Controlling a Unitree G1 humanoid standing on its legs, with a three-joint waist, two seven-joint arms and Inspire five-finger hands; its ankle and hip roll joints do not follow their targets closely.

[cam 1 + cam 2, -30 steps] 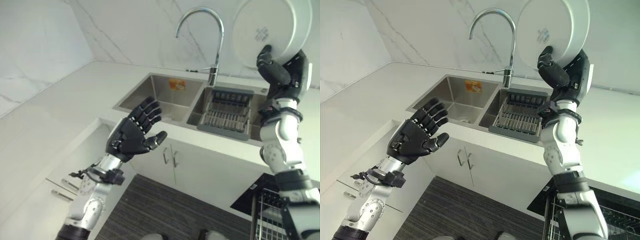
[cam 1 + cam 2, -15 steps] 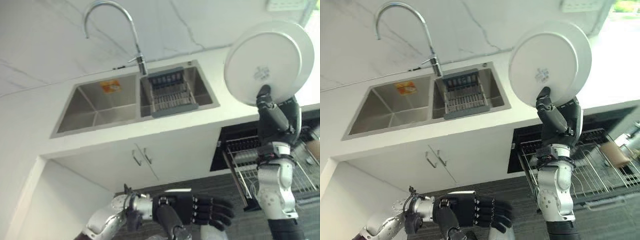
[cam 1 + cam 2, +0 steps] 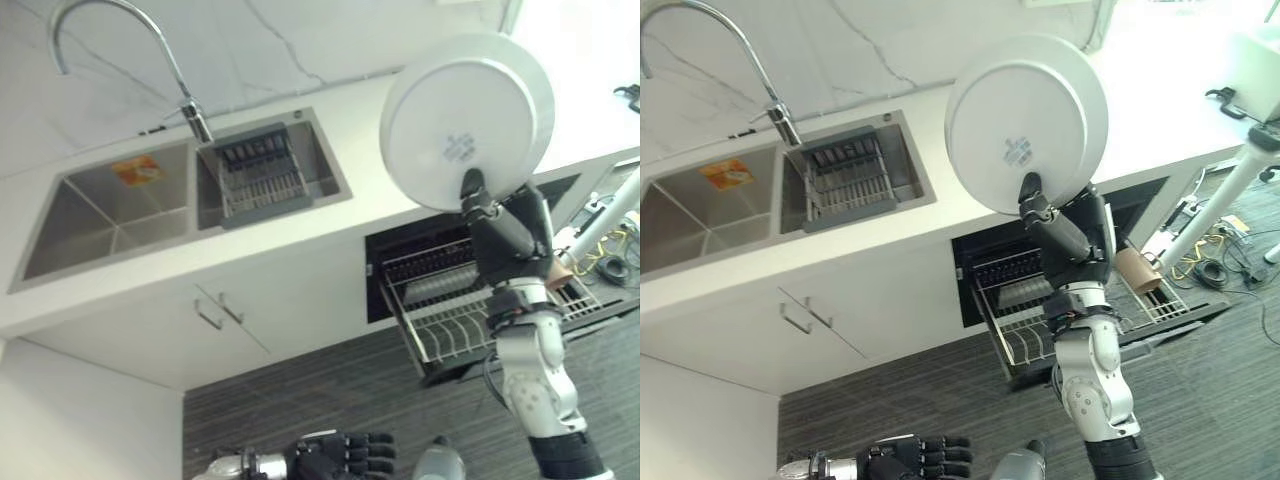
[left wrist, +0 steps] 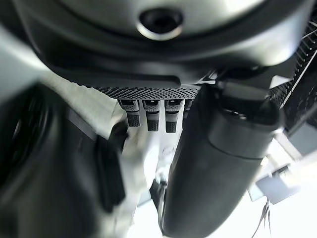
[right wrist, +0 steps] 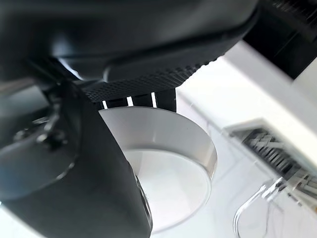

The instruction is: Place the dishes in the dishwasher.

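— While I hold this pose, where's the dish?

— Upper right of centre in the left eye view: the round white plate (image 3: 466, 118) stands on edge with its underside facing the camera, and my right hand (image 3: 508, 232) pinches its lower rim, thumb on the near face, fingers behind. The right wrist view shows the thumb curled over the plate's rim.

— And the containers?

— The open dishwasher's pulled-out wire rack (image 3: 470, 325) sits lower right, behind the arm; I see dark prongs at its back and a tan cup-like thing (image 3: 1135, 270) at its right end, though I can't tell what else it holds. At left, the double stainless steel sink (image 3: 110, 205) has a dark slatted drainer basket (image 3: 260, 178) in its right basin beneath the curved chrome tap (image 3: 120, 55).

— Left hand?

— Bottom edge, left of centre: my left hand (image 3: 340, 458) has its fingers stretched out, holding nothing.
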